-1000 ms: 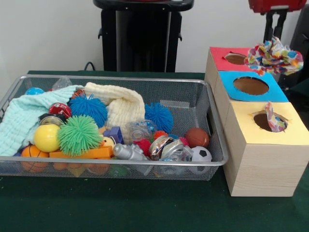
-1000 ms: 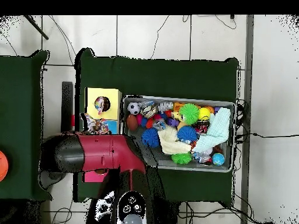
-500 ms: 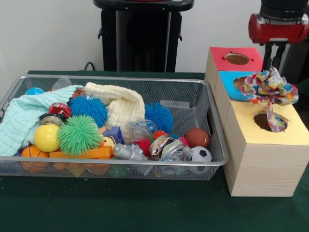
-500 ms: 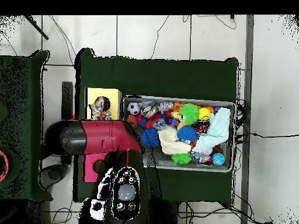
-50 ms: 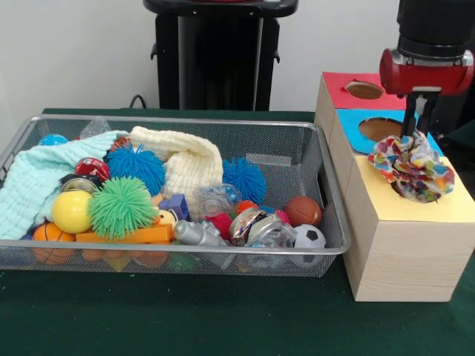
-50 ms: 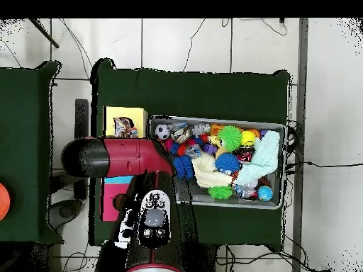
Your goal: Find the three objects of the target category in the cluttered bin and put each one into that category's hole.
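One claw (image 5: 410, 133) grips the patterned cloth (image 5: 413, 167) from above; its bunch hangs directly over the yellow box's hole (image 5: 401, 185), partly inside it already.

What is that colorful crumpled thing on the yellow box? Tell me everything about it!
The colorful cloth looks like soft fabric with red, blue, yellow and green patches on white. It is bunched into a ball over the hole of the yellow box, resting on its top. The gripper hangs right above, gripping its top.
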`<state>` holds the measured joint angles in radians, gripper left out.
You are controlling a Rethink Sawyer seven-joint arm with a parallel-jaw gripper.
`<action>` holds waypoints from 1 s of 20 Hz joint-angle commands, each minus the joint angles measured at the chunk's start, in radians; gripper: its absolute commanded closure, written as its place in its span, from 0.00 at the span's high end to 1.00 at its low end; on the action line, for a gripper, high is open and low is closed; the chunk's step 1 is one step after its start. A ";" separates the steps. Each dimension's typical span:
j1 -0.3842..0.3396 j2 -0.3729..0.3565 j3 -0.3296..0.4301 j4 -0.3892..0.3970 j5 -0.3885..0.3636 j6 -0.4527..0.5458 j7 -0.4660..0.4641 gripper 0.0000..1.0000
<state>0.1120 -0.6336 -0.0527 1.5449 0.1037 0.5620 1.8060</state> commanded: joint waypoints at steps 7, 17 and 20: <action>0.006 0.066 0.003 -0.093 0.059 -0.051 0.227 0.00; 0.011 0.134 0.003 -0.160 0.068 -0.099 0.214 0.00; 0.030 0.189 -0.041 -0.212 0.036 -0.060 0.198 0.00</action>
<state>0.1370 -0.5541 -0.0845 1.4099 0.1466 0.5351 1.8060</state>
